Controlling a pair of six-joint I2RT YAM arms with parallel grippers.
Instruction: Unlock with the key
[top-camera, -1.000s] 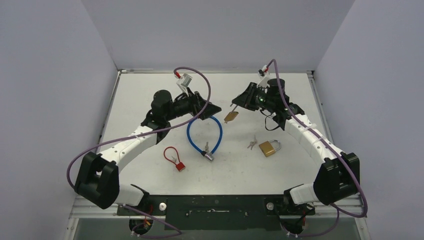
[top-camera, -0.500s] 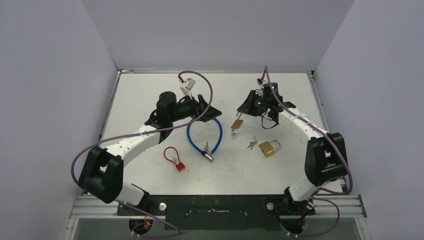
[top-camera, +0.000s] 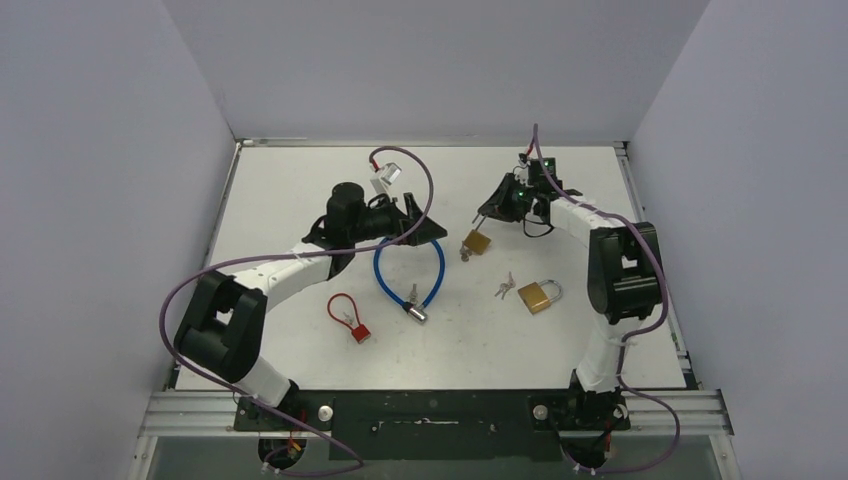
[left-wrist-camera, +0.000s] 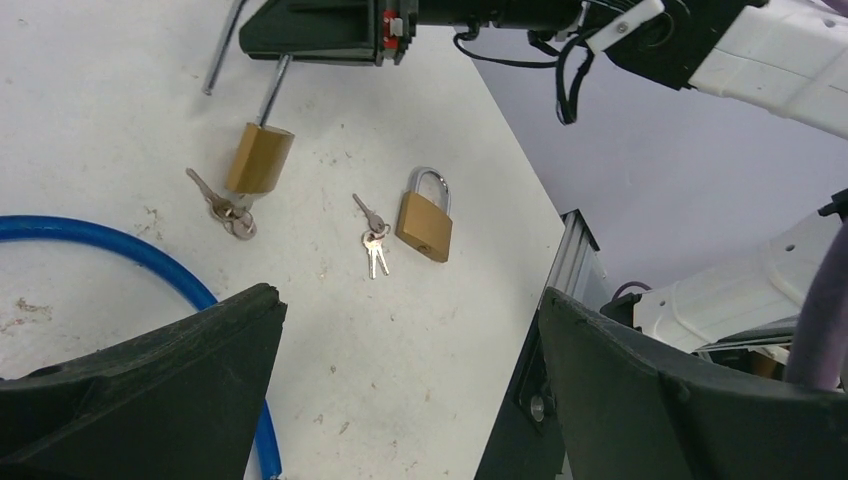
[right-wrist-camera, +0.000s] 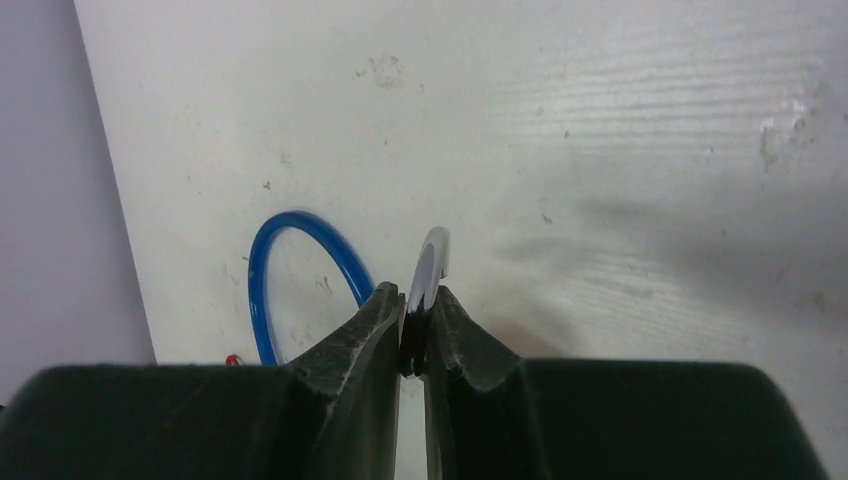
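Since the earlier frame the right arm has folded upright and brought the brass padlock (top-camera: 477, 241) lower and slightly rightward; right gripper (right-wrist-camera: 417, 305) is clamped on its steel shackle (right-wrist-camera: 432, 255), part of which the fingers (right-wrist-camera: 365, 345) hide; whether the body touches the table (top-camera: 300, 180) cannot be told. Keys (left-wrist-camera: 226, 207) sit at the padlock's lower end; whether one is inserted is unclear. Left gripper (left-wrist-camera: 408, 300), just left of the padlock, is spread wide and holds nothing. Blue cable lock (top-camera: 408, 268) lies near, front-left; second padlock (top-camera: 540, 294) near, front-right; the far table edge is well behind.
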